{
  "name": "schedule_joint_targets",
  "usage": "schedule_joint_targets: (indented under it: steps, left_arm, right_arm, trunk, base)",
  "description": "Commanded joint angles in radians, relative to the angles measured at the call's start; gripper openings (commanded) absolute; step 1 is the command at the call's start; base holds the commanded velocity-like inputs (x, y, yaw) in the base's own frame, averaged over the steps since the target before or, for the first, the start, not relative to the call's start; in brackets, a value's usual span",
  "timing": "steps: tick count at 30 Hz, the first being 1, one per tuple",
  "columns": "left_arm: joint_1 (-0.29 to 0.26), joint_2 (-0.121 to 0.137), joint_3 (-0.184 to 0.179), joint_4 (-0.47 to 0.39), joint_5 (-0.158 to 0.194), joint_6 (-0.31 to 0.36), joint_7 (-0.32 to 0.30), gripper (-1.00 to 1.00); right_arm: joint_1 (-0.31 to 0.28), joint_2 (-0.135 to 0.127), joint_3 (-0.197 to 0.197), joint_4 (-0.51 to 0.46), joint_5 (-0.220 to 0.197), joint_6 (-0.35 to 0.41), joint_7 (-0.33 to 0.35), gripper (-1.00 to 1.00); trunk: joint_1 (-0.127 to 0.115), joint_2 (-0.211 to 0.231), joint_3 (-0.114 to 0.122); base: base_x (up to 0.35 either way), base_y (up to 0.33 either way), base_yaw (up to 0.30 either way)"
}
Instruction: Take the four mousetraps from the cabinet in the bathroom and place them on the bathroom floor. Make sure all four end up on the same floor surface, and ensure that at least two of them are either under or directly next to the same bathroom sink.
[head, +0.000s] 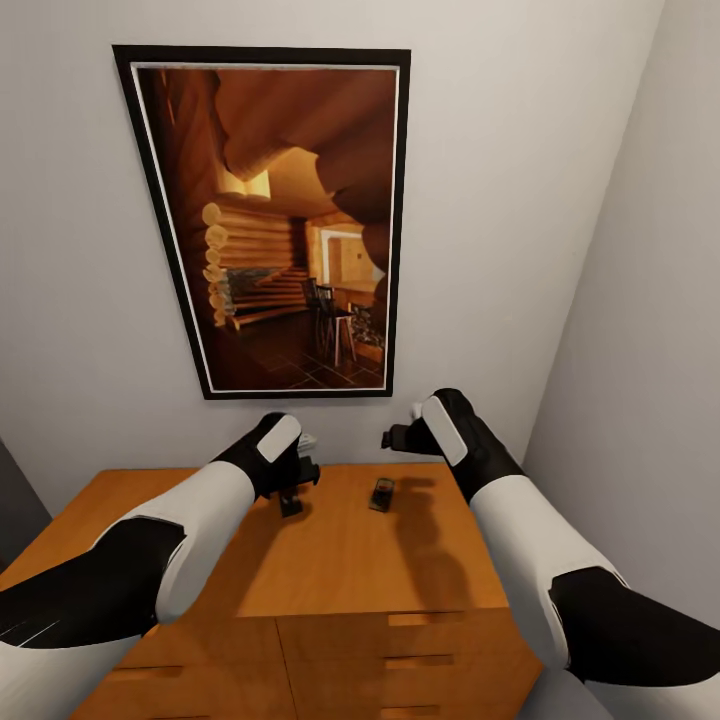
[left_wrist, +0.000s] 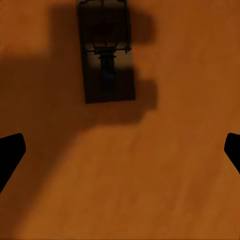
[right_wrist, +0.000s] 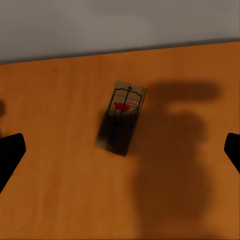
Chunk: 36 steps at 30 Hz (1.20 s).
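On top of the cabinet (head: 340, 560), near its far edge by the wall, lie two traps (head: 382, 494). They are flat on the wood and nothing touches them. In the head view one trap sits between the two arms. The left gripper (head: 291, 497) hangs low over the top, just to the left of that trap. The right gripper (head: 400, 437) is higher up, a bit to the right of it and closer to the wall. In the left wrist view the left gripper's two finger tips (left_wrist: 10, 155) are far apart at the sides, so it is wide open and holds nothing. The other trap (left_wrist: 107, 55) lies ahead of these fingers, not between them yet. In the right wrist view the right finger tips (right_wrist: 10, 155) are wide apart too, and that gripper is empty. From there the trap (right_wrist: 122, 117) between the arms is seen from higher up. The trap's long side runs about near to far, tipped a little. I think the left gripper is closer and lower, so it is the better one to grab the other trap with. It would need to slide ahead and then go down. A picture (head: 270, 220) of a log room hangs on the wall above. The trap between the arms has a small red mark, but I can read no words on it.
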Motion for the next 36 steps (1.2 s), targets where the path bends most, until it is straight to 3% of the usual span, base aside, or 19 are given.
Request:
schedule_joint_targets:
  steps: [1, 6, 15, 22, 36]
  left_arm:
    - [-0.001, 0.000, -0.005, -0.001, 0.009, 0.002, 0.009, 1.00]
    - [-0.001, 0.000, -0.005, 0.006, 0.009, -0.005, 0.009, 1.00]
    - [-0.001, 0.000, -0.007, 0.009, 0.008, -0.012, 0.010, 1.00]
    - [-0.001, 0.000, -0.009, 0.010, 0.006, -0.046, 0.010, 1.00]
    - [-0.001, 0.000, -0.009, 0.011, 0.004, -0.071, 0.010, 1.00]
  right_arm:
    - [-0.001, 0.000, 0.003, -0.001, -0.010, 0.002, -0.010, 1.00]
    - [-0.001, -0.001, 0.051, -0.001, -0.067, 0.002, -0.011, 1.00]
    - [-0.002, -0.002, 0.079, 0.005, -0.137, 0.002, -0.012, 1.00]
    - [-0.002, -0.001, 0.084, 0.035, -0.160, 0.002, -0.014, 1.00]
    - [-0.003, -0.002, 0.085, 0.057, -0.169, 0.002, -0.015, 1.00]
  trunk:
    - [0.001, -0.002, -0.002]
    - [0.001, -0.002, -0.002]
    - [0.001, -0.002, -0.002]
    - [0.001, -0.002, -0.002]
    - [0.001, -0.002, -0.002]
  base:
    - [0.000, 0.000, 0.000]
    - [0.000, 0.000, 0.000]
    - [0.000, 0.000, 0.000]
    - [0.000, 0.000, 0.000]
    - [0.000, 0.000, 0.000]
